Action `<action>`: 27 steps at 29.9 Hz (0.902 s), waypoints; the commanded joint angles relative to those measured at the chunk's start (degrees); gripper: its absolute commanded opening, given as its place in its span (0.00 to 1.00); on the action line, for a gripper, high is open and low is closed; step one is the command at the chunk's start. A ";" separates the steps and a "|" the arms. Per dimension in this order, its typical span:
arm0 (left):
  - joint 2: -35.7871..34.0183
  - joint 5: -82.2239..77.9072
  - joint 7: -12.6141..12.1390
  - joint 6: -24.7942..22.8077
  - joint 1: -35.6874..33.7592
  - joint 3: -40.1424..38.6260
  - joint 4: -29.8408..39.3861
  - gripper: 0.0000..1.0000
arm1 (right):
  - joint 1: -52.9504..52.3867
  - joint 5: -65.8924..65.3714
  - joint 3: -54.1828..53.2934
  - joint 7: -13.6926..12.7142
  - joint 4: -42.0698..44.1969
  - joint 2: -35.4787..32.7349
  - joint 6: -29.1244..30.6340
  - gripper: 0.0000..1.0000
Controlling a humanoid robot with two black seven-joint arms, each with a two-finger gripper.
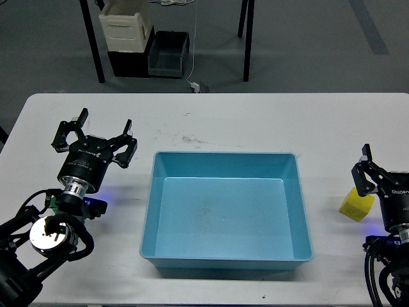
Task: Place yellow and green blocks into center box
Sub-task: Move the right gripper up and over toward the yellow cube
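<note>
The center box (148, 211) is a large light-blue tray in the middle of the white table, with nothing in it. The yellow block (354, 206) sits on the table to the right of the tray. My right gripper (386, 174) is at the frame's right edge, just above and right of that block. Only its left finger (362, 174) shows, spread wide, with its tip over the block's top corner. My left gripper (102, 128) hovers open left of the tray, holding nothing. The green block is partly in view behind my left arm.
Beyond the table's far edge, a cream-white crate (124, 29) and a dark grey bin (167, 54) stand on the floor between black table legs. A white cable (193, 64) hangs down there.
</note>
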State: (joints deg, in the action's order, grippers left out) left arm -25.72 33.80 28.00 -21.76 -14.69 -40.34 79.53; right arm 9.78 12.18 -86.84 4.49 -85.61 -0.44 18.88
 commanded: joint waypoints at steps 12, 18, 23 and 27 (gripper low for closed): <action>0.40 0.12 0.00 -0.03 0.89 -1.49 -0.17 1.00 | -2.03 -4.69 -1.66 3.77 2.72 -2.98 1.69 1.00; 0.58 0.04 0.00 -0.03 0.98 -1.49 -0.43 1.00 | -11.69 -28.22 -1.93 4.13 6.24 -12.64 0.91 1.00; 1.02 0.03 0.00 -0.03 0.98 -2.11 -0.61 1.00 | -22.32 -49.14 -0.88 4.04 6.07 -18.19 -6.90 0.99; 1.02 0.03 0.00 -0.03 0.98 -2.11 -0.69 1.00 | -30.85 -69.00 5.52 4.04 6.68 -21.96 -10.44 1.00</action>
State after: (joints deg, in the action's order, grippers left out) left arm -24.71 33.84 28.00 -21.80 -13.71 -42.42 78.93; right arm -14.99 -42.50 -86.31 8.47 -79.33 -19.19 10.51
